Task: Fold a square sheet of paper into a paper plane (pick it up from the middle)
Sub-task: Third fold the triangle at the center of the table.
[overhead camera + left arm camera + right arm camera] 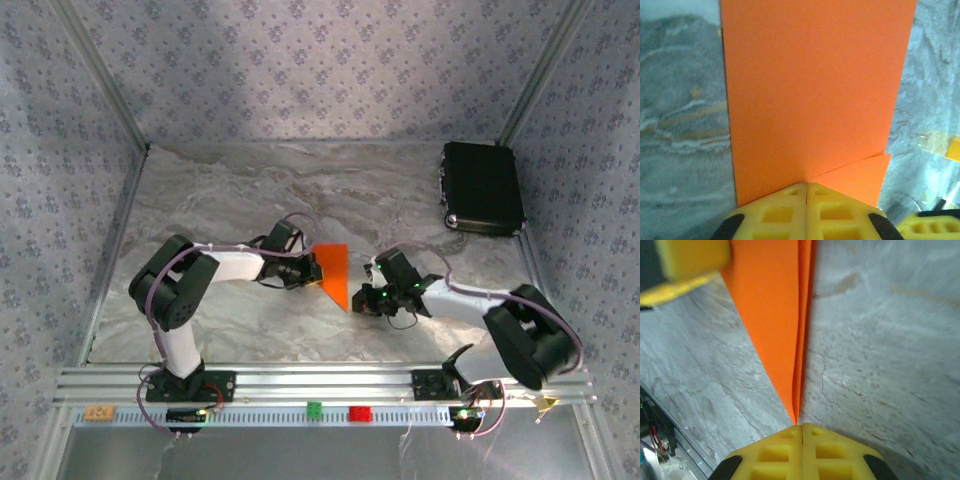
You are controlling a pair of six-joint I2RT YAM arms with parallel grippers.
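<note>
The bright orange sheet of paper (335,268) is folded into a flat pointed wedge and lies on the marble table between both arms, its tip pointing toward the near edge. My left gripper (307,268) is shut on its left edge. In the left wrist view the paper (815,90) rises broad from the closed jaws of that gripper (806,184), with a folded flap (860,177) at the lower right. My right gripper (359,298) is shut, empty, just beside the pointed tip. In the right wrist view the paper's layers (775,305) narrow down toward the closed right gripper (802,426).
A black box (483,187) lies at the back right of the table. Patterned walls enclose the table on three sides. An aluminium rail (300,384) runs along the near edge, with small green (314,409), red (359,412) and yellow-orange (98,412) blocks in front of it.
</note>
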